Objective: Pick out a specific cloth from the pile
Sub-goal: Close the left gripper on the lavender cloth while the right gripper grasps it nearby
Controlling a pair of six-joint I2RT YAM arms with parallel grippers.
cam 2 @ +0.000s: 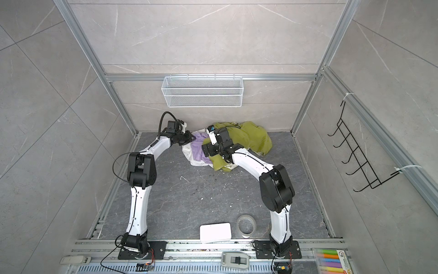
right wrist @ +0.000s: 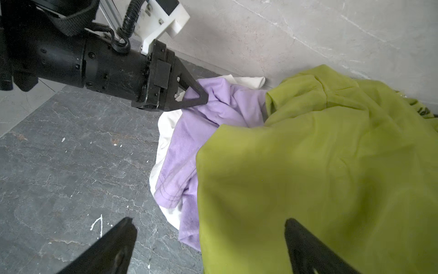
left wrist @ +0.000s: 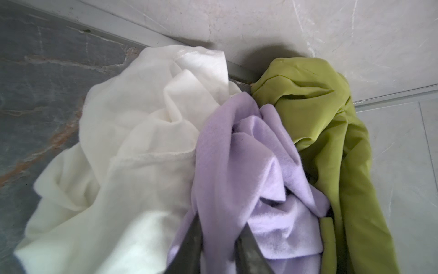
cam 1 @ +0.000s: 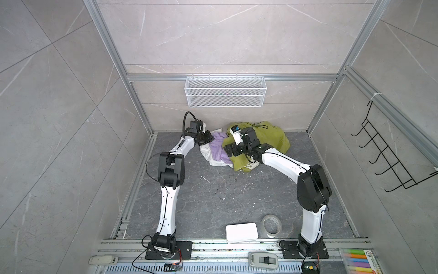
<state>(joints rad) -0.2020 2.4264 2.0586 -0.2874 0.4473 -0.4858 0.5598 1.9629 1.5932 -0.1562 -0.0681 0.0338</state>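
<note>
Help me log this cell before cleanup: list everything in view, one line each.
lavender cloth: 1, light purple, on the floor by the back wall, between the other two cloths
white cloth: 1, white, partly under the lavender cloth
olive-green cloth: 1, green, largest, right of the lavender cloth
wire basket: 1, white, hung on the back wall
hook rack: 1, black, right wall
tape roll: 1, clear, front floor
flat box: 1, white, beside the tape roll
marker pack: 1, mixed colours, front edge, right
handheld device: 1, grey, front edge
stapler-like tool: 1, off-white, front edge, left
left claw: 1, black, pinching a lavender fold
right claw: 1, black, open over the olive-green cloth
</note>
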